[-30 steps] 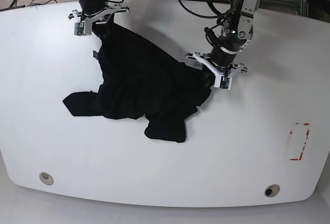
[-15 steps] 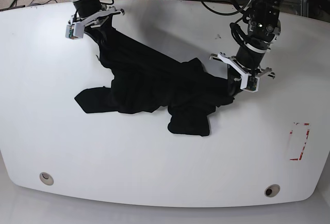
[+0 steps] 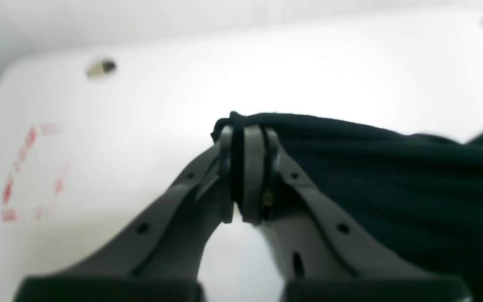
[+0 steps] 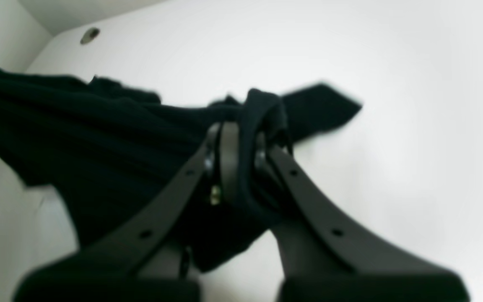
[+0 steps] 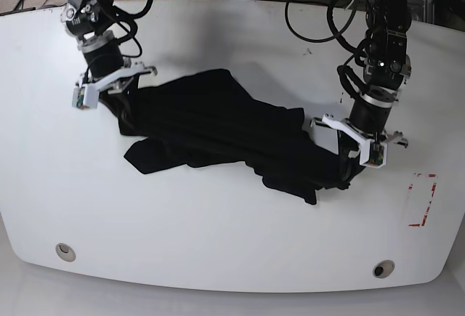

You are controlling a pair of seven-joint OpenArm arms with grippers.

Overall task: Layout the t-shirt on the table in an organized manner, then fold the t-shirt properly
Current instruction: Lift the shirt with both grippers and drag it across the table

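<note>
The t-shirt is stretched in a crumpled black band across the middle of the table, running from near the far left toward the right side; its folds sag and bunch, with one loose flap drooping toward the near edge and another lying flat on the left. At the left end of the band, the right gripper has its two fingers pressed together on a gathered bit of cloth; from its own camera the fabric wraps over and between the grey fingertips. At the other end the left gripper is likewise clamped on the shirt's edge; its camera shows the fingertips closed with a thin dark line of cloth pinched between them, the rest trailing off to one side. Beyond that, a red tape rectangle sits near the right edge, well apart from the shirt; two round metal-ringed holes lie by the near corners; tangled cables hang behind the far edge.
</note>
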